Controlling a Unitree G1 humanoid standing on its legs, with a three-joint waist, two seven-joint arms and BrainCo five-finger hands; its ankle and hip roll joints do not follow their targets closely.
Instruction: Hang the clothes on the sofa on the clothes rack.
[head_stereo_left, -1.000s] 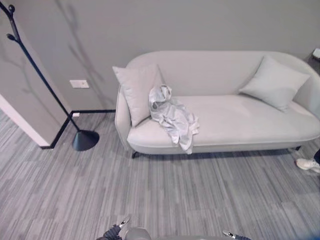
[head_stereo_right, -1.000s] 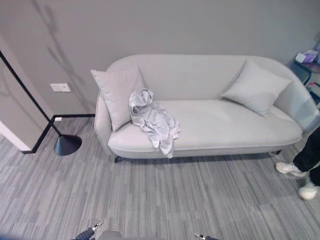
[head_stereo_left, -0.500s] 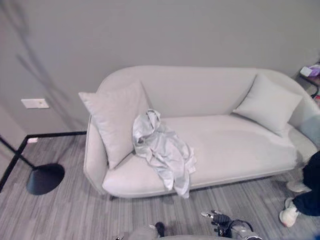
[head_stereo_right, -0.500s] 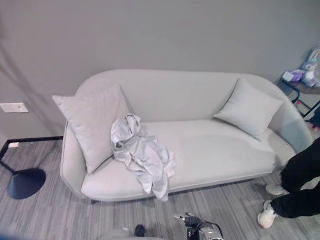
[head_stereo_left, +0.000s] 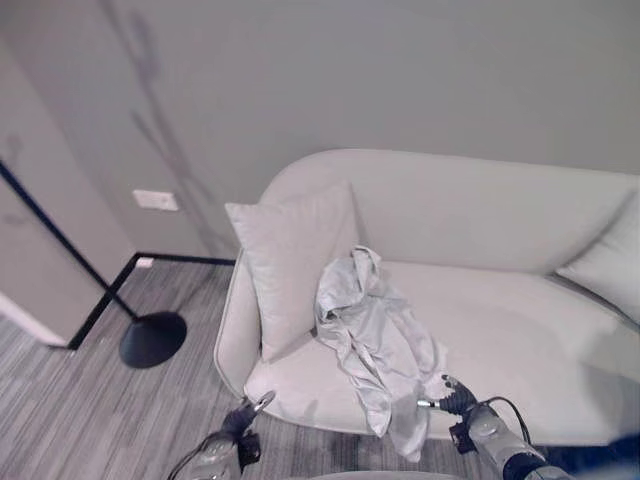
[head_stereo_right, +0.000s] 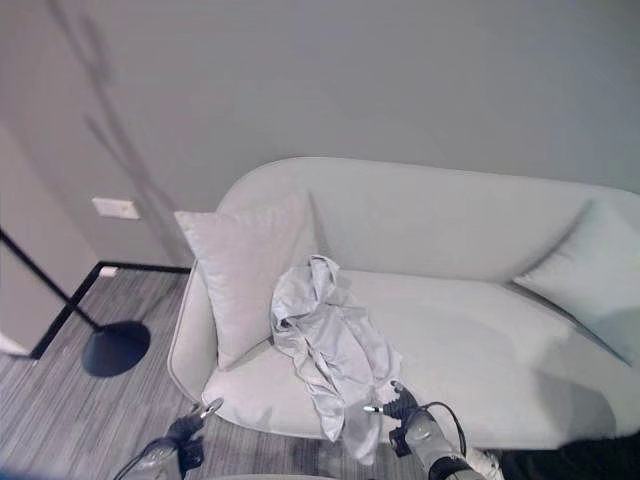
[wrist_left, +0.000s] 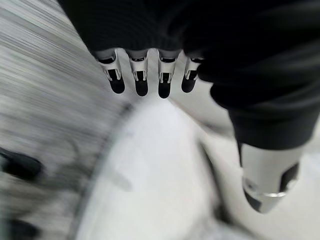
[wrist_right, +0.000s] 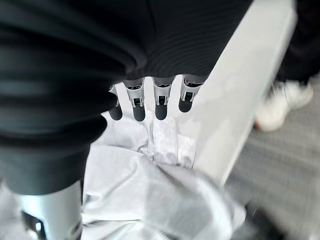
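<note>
**Garment draped over the sofa's front edge, both hands low and empty**

The crumpled pale grey garment lies on the left part of the sofa seat. Its long axis runs from the backrest, where its bunched top leans against the left cushion, diagonally forward to the front edge; its lower end hangs over that edge toward the floor. To its right the seat is bare as far as the second cushion at the right end.

The right hand hovers just beside the hanging end of the garment, at the sofa's front edge; in the right wrist view its fingers are straight and spread above the cloth, holding nothing. The left hand is low in front of the sofa's left corner, fingers relaxed and apart, empty.

Left of the sofa, open striped floor separates it from the clothes rack, whose black round base stands near the wall corner, its thin pole slanting up and away. A person's pale shoe shows past the sofa front.
</note>
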